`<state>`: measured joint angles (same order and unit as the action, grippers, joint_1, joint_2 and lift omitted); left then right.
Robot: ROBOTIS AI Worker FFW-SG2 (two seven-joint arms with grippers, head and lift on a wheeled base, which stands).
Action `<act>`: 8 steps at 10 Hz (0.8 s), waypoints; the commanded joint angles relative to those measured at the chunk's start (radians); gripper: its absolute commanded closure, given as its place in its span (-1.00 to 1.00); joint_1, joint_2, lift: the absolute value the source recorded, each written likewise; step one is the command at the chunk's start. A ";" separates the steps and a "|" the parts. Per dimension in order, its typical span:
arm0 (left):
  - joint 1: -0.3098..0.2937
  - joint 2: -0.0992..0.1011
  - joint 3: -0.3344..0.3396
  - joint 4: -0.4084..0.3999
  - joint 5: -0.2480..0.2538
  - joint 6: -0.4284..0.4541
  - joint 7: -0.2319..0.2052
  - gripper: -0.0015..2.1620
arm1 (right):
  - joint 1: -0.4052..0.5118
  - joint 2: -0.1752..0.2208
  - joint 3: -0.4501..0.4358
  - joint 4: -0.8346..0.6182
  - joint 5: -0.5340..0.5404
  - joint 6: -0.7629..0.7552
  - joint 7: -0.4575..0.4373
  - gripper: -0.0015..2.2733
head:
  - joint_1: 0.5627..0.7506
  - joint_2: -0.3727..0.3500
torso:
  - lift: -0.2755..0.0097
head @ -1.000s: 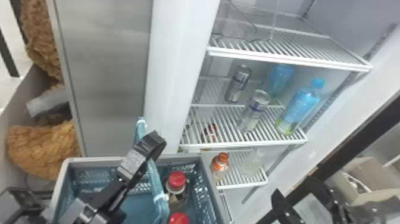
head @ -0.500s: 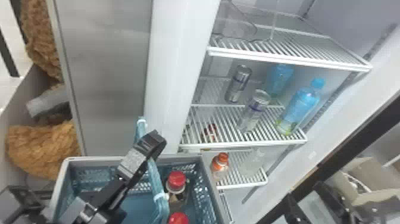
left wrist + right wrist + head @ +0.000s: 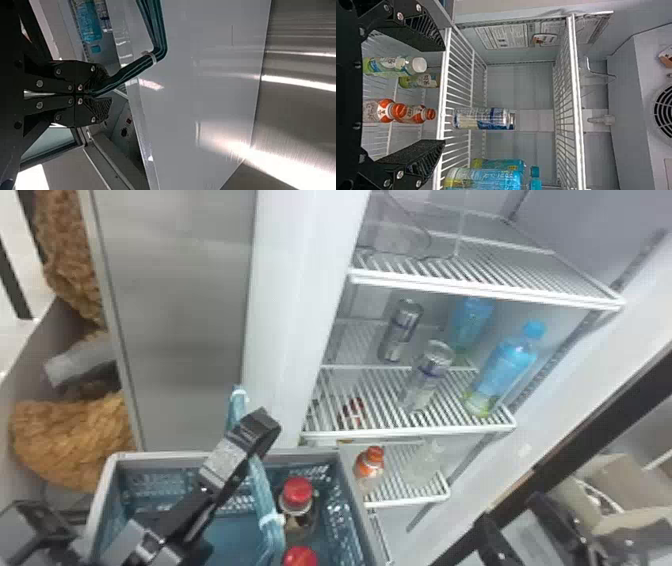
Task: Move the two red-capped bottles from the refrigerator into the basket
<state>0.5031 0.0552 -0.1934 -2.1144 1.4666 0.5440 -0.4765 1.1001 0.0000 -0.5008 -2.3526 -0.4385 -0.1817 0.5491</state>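
Two red-capped bottles are in the blue basket in the head view: one near its right wall, the other at the bottom edge. Above the basket, my left gripper is closed around its blue handle. The left wrist view has this gripper gripping the bent handle. At the lower right of the head view is my right gripper, right of the refrigerator shelves. Its fingers stand wide apart in the right wrist view, where the gripper faces the shelves with nothing held.
Refrigerator shelves hold silver-and-blue cans, blue bottles and an orange-capped bottle. Green-labelled bottles stand there too in the right wrist view. A steel panel rises behind the basket; boxes lie at right.
My right gripper has shifted a little to the right in the head view. The left gripper, the basket and the bottles in it have kept their places.
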 commanded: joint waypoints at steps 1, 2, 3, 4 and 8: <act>0.002 0.000 0.000 0.000 0.005 -0.004 -0.001 0.11 | -0.008 0.001 0.000 0.003 -0.002 0.000 0.000 -0.82 | 0.41 -0.94 | 0.93; 0.000 0.000 0.000 0.000 0.005 -0.004 -0.001 0.11 | -0.015 0.001 0.000 0.007 -0.004 0.000 0.000 -0.82 | 0.41 -0.94 | 0.93; 0.000 0.000 0.000 0.000 0.007 -0.007 -0.001 0.11 | -0.018 0.001 0.000 0.007 -0.008 0.000 0.000 -0.82 | 0.41 -0.94 | 0.93; 0.000 0.000 0.000 0.000 0.007 -0.009 -0.001 0.11 | -0.020 0.001 0.000 0.010 -0.006 0.000 0.000 -0.82 | 0.41 -0.94 | 0.93; 0.000 0.000 -0.002 0.000 0.007 -0.009 -0.001 0.11 | -0.028 0.001 0.000 0.015 -0.014 0.000 0.000 -0.82 | 0.41 -0.94 | 0.93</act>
